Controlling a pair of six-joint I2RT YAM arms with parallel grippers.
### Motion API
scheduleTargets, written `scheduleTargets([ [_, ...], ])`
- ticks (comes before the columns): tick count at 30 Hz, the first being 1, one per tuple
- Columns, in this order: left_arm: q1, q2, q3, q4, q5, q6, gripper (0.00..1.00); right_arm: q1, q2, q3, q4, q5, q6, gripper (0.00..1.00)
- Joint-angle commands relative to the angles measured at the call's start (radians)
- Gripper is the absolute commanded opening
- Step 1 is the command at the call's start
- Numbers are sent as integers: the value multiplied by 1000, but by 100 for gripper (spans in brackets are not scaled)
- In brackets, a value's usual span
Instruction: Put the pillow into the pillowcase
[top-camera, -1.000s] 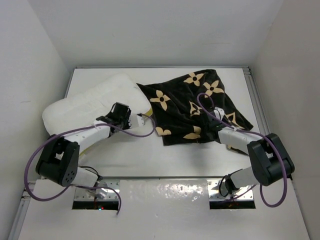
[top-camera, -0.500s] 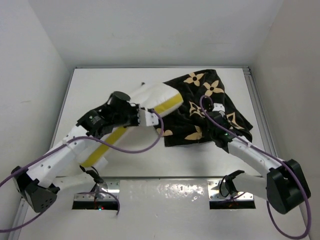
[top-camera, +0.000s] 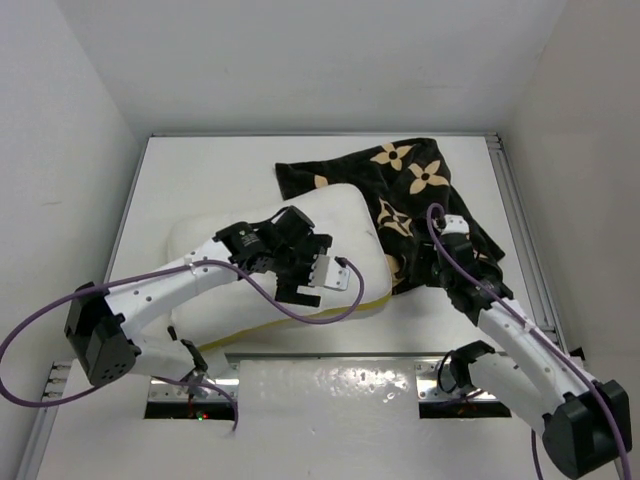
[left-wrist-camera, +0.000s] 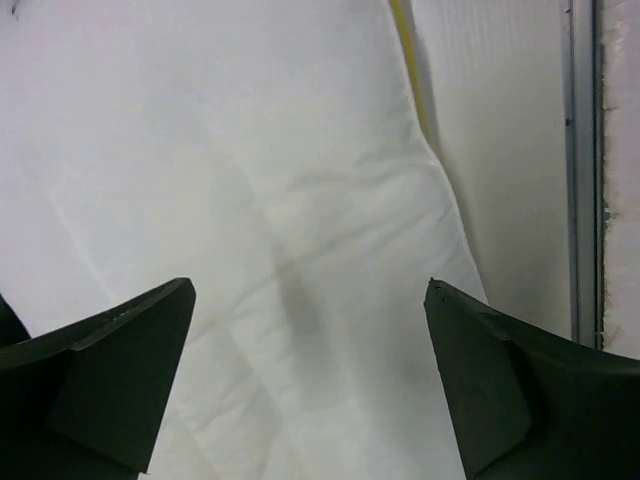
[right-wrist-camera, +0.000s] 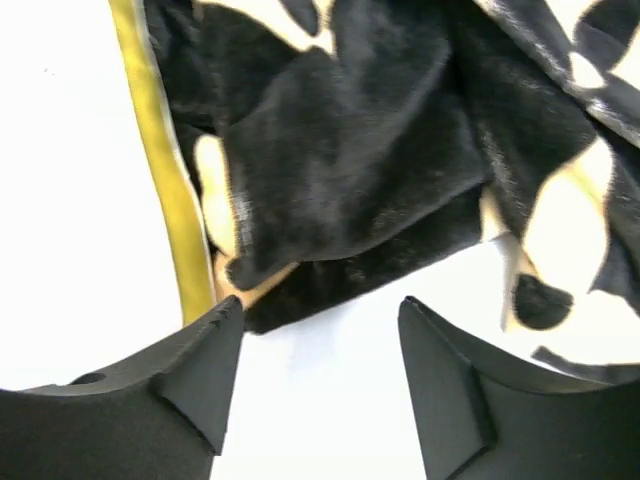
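**Squashy pillow touching a limp pillowcase; both claws apart and empty.**
Top view: the pillow (top-camera: 345, 212) lies flat on the worktop (top-camera: 200, 180), and the crumpled pillowcase (top-camera: 410, 180) touches its end nearest the right arm. The left claw (top-camera: 318, 265) hovers over the pillow's middle and the right claw (top-camera: 432, 258) sits at the pillowcase edge beside the pillow. The pillow looks light, plump and yielding, best pinched at a corner or along its banded edge; the pillowcase looks plush and floppy, best taken by one layer of its hem. Left wrist view: fingers wide apart over quilted white, gripping nothing. Right wrist view: jaws apart above folded black fabric next to the pillow's yellow band (right-wrist-camera: 160, 150). The opening is buried in folds, so I cannot tell which layer is on top, or whether the pillow's end is inside.
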Motion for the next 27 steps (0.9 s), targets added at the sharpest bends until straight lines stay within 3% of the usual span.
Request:
scheduleTargets([
  [1, -5, -1, 113, -96, 106, 101, 100, -29, 52, 54, -14, -27, -56, 59],
  [4, 29, -7, 217, -66, 109, -12, 100, -32, 181, 150, -12, -41, -154, 35],
  [5, 52, -6, 275, -37, 126, -42, 98, -33, 205, 196, 0, -36, -187, 22],
  [6, 60, -4, 295, -21, 130, -94, 85, -44, 231, 219, 9, -41, -199, 22],
  [7, 64, 0, 311, -1, 124, -123, 63, -48, 261, 239, 20, -50, -211, 24],
  [8, 69, 14, 326, 26, 74, -160, 19, -56, 319, 284, 32, -65, -218, 41],
  [9, 73, 26, 331, 55, 40, -190, 7, -64, 351, 308, 35, -79, -236, 49],
  [11, 99, 93, 355, 44, -20, -218, 15, -76, 453, 376, 34, -110, -242, 60],
  [14, 150, 175, 380, 2, -45, -235, 38, -85, 549, 443, 25, -130, -251, 62],
  [21, 285, 181, 303, 152, 14, -356, 41, -102, 819, 545, 49, -242, -242, 59],
  [24, 297, 183, 247, 191, 6, -360, 49, -88, 886, 583, 55, -257, -227, 60],
  [27, 299, 200, 185, 218, -20, -346, 53, -90, 956, 600, 71, -233, -199, 51],
])
